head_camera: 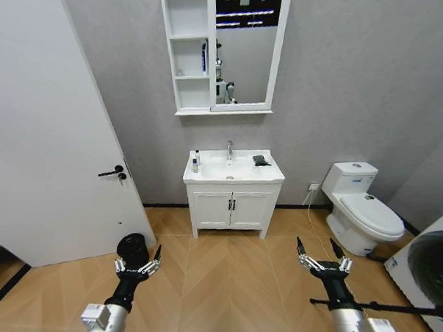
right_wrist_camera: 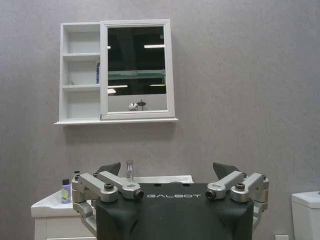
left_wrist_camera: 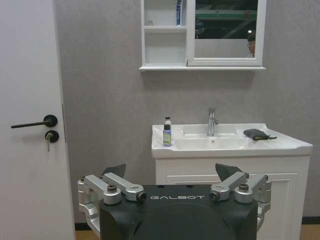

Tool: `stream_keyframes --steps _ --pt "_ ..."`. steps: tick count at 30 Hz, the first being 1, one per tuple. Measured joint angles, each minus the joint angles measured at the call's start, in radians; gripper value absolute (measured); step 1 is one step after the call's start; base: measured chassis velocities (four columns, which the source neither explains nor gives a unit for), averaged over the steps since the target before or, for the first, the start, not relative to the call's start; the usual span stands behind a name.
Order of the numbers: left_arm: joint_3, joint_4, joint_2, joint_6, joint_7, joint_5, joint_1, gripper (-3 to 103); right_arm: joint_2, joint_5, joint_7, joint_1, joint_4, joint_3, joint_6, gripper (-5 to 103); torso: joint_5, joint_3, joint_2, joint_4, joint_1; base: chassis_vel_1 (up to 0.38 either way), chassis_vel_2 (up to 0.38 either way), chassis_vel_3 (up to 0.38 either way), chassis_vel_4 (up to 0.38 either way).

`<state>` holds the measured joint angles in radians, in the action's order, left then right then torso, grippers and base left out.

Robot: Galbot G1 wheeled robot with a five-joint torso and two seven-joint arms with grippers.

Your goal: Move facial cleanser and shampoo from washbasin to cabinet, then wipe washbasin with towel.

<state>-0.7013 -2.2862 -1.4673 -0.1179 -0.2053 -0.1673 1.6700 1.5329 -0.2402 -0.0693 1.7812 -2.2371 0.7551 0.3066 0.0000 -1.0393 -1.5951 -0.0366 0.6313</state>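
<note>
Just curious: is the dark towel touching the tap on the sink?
Apart. The left wrist view shows bare white ledge between the towel and the tap.

Glossy ceramic washbasin (head_camera: pixel 233 171), chrome tap (head_camera: pixel 229 149), wood-grain floor (head_camera: pixel 227 283).

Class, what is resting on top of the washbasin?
On the washbasin: two small bottles at one end, a chrome tap at the back, a dark towel at the other end. The bowl's inside is partly hidden.

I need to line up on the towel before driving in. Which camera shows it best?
The left wrist view: the dark towel lies in plain sight on the washbasin top, on the far side of the tap from the bottles. The head view shows it small and distant. In the right wrist view, the right gripper's body blocks that spot.
</note>
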Motion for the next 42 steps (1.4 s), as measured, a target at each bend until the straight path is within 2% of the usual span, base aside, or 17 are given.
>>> stream_keyframes --steps 3,9,25,42 --pt "0.027 0.003 -0.012 0.005 0.0 0.024 0.0 98 0.001 0.003 -0.004 0.002 0.011 0.0 0.037 100 0.0 0.0 0.0 0.0 0.0 0.0 0.0 0.0 0.0" --pt "0.049 0.003 -0.02 0.01 0.002 0.047 0.002 98 -0.002 -0.008 -0.024 0.014 0.013 0.005 0.061 100 0.0 0.0 0.0 0.0 0.0 0.0 0.0 0.0 0.0" --pt "0.093 0.035 -0.015 0.04 -0.002 0.077 -0.004 98 0.017 0.001 -0.058 0.039 -0.008 -0.002 0.064 100 0.0 0.0 0.0 0.0 0.0 -0.016 0.012 0.011 -0.012" --pt "0.159 0.08 -0.029 0.065 0.006 0.114 -0.032 98 0.029 0.006 -0.062 0.069 -0.019 -0.002 0.086 100 -0.0001 0.0 0.0 -0.0001 0.0 -0.214 0.221 0.215 -0.223"
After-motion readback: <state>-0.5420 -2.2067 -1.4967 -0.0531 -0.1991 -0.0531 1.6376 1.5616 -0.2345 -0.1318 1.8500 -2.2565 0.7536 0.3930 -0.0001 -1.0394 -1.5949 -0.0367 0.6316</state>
